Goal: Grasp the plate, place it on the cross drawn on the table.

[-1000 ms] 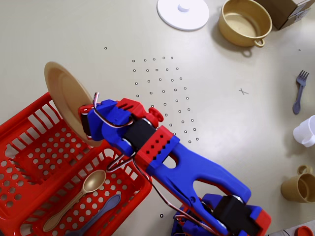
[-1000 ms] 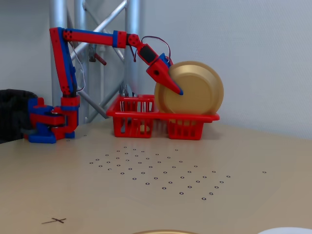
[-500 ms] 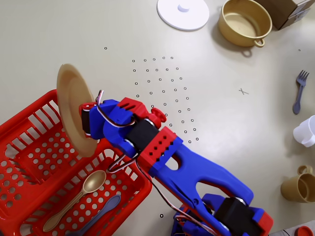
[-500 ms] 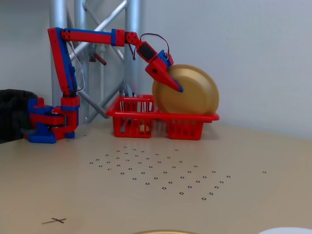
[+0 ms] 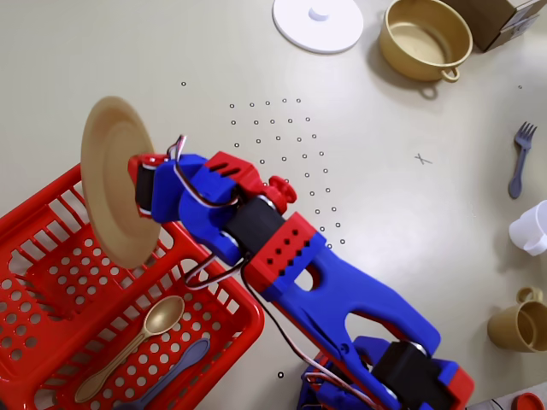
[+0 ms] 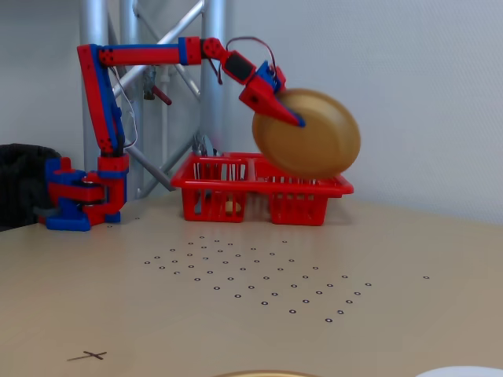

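A round gold plate (image 5: 114, 175) hangs nearly on edge in my red and blue gripper (image 5: 141, 175), which is shut on its rim. In the fixed view the plate (image 6: 314, 137) is held in the air above the red basket (image 6: 259, 188), with the gripper (image 6: 284, 114) at its upper left edge. A small cross (image 5: 422, 159) is drawn on the table to the right in the overhead view. In the fixed view the cross (image 6: 93, 356) lies at the lower left, far from the plate.
The red basket (image 5: 51, 213) holds a gold spoon (image 5: 132, 342) and a blue utensil (image 5: 175, 371). A white lid (image 5: 318, 24), a gold pot (image 5: 426, 38), a purple fork (image 5: 520, 158), a white cup (image 5: 532, 229) and a gold cup (image 5: 519, 325) ring the table. A grid of small dots (image 5: 291, 145) marks the middle.
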Robot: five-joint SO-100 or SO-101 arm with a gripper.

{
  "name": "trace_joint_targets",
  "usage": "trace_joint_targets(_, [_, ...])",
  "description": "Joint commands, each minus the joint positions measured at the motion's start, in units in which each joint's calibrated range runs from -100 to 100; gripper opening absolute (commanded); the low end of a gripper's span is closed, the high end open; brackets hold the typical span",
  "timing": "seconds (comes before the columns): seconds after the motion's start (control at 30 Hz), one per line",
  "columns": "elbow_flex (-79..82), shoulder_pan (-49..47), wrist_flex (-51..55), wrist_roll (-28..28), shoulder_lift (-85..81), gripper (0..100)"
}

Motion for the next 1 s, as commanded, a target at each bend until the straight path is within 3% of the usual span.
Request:
trace_joint_targets(0.0, [-9.3, 1.7, -1.1, -1.5, -2.4, 0])
trace_joint_targets(0.53, [-16.2, 16.4, -1.0, -16.2, -4.7, 0])
trace_joint_targets(0.97, [-23.0, 30.4, 11.6, -23.8, -7.2, 0])
